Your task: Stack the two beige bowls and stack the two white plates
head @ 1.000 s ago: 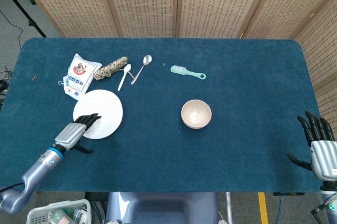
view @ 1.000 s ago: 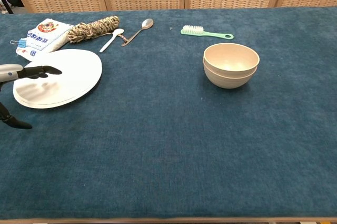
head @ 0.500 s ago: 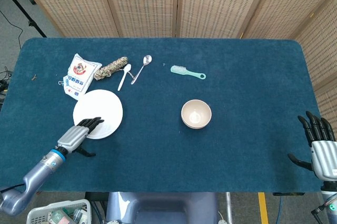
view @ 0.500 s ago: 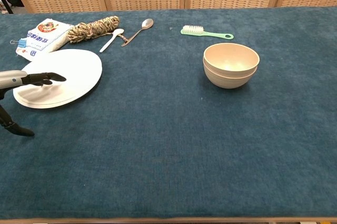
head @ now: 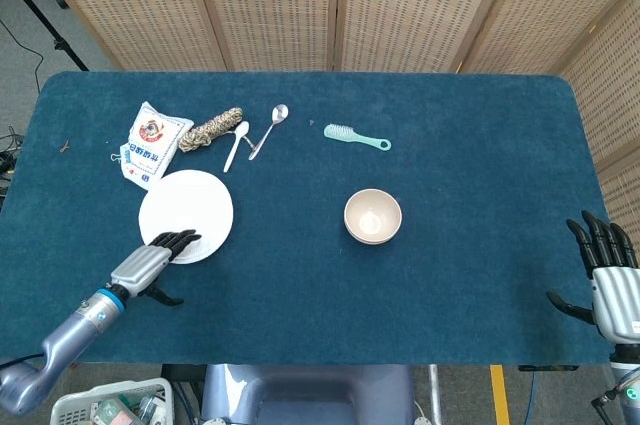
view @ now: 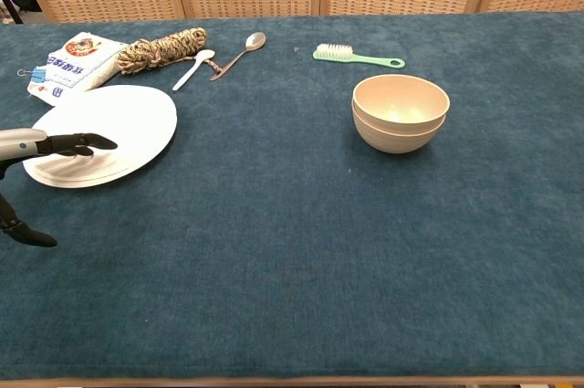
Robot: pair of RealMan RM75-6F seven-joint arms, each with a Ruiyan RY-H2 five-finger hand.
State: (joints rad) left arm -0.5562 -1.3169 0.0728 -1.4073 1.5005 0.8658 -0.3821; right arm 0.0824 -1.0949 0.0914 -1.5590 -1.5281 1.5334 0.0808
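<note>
Two beige bowls [head: 373, 216] [view: 400, 113] sit nested one inside the other right of the table's middle. The white plates [head: 187, 213] [view: 109, 131] lie as one stack at the left, flat on the cloth. My left hand [head: 152, 261] [view: 50, 146] hovers at the plates' near edge, fingers stretched out over the rim, thumb hanging below, holding nothing. My right hand [head: 605, 277] stays at the table's near right corner, fingers spread and empty; the chest view does not show it.
Behind the plates lie a printed bag [head: 151, 142] [view: 75, 59], a coil of rope [head: 211, 129] [view: 164, 47], a white spoon [head: 237, 143] and a metal spoon [head: 270, 128]. A green brush [head: 356, 136] [view: 358, 57] rests beyond the bowls.
My left hand has drawn back toward the near edge, off the plates' top to their rim. The plates have not moved. The right hand is almost still.
</note>
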